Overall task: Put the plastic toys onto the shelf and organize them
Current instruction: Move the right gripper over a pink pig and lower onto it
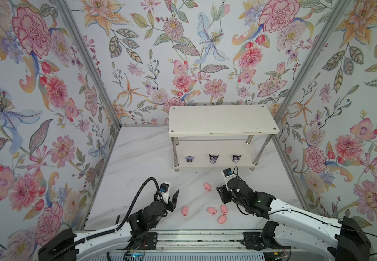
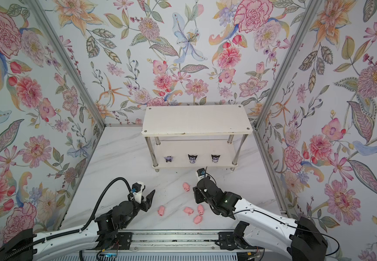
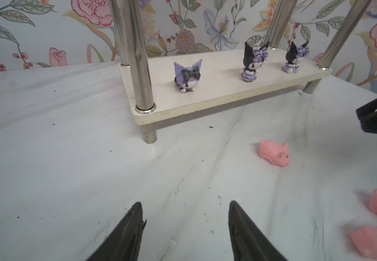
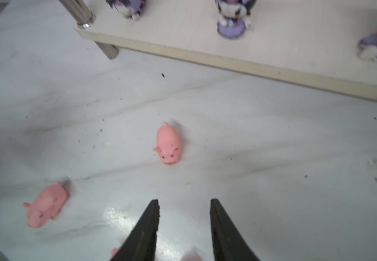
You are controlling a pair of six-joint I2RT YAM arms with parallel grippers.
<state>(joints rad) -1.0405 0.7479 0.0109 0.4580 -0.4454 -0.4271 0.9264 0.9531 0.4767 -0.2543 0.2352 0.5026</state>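
- Against the flowered back wall [image 1: 183, 56]: the shelf [image 1: 222, 119], white, two boards on chrome legs [image 3: 141, 67]. It stands on a pale marbled table [image 1: 137, 158].
- Lower board of the shelf: three purple-and-white figurines, upright, in a spaced row near its front edge.
  - Left figurine [image 1: 190, 159] has a purple hood and a black bow.
  - Middle figurine [image 1: 214, 158] and right figurine [image 1: 236, 158] have black ears and striped bows.
- Table in front of the shelf: five pink pigs, all lying on the marble.
  - Nearest pig [image 1: 207, 186] lies alone, before the shelf's middle.
  - Lone pig [image 1: 184, 210] lies farther out, toward the shelf's left end.
  - A cluster of three lies farthest from the shelf: two side by side [image 1: 212, 211] [image 1: 223, 209] and a third [image 1: 222, 219] just in front of them.
- Left gripper [image 3: 185, 204]: out in front of the shelf's left end, well apart from it. Jaws roughly half open, with bare table between the tips and nothing held.
- Right gripper [image 4: 184, 201]: in front of the shelf's right half, closer to it than the left gripper is.
  - Jaws parted by a moderate gap, with nothing gripped at the tips.
  - The nearest pig lies ahead of the tips, between the gripper and the shelf.
  - Pink blurs sit low by its fingers [image 4: 142, 230], too smeared to identify.
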